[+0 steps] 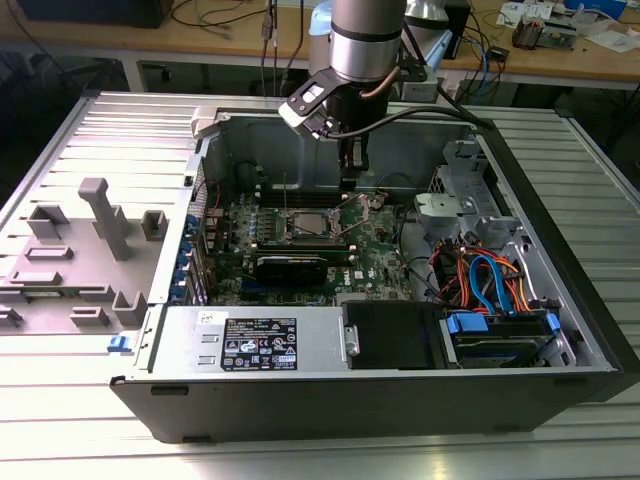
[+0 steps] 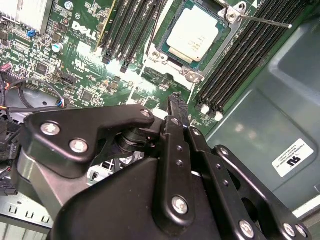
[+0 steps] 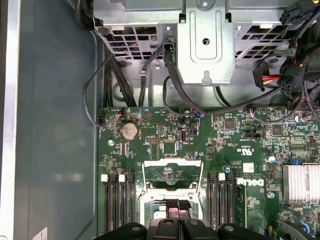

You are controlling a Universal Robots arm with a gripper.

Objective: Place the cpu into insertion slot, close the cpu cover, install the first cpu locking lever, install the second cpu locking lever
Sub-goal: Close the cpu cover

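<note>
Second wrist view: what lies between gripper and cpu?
In the second wrist view, just the socket's metal edge and a strip of green board; the gripper is apart from the cpu.

Arm (image 1: 367, 40) vertical, end effector (image 1: 353, 170) down (fingers (image 2: 173, 145) together).

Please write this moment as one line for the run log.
small square silver-grey cpu: seated in black-rimmed insertion slot | black gripper: shut, beside slot | thin metal locking lever: unlatched
</note>
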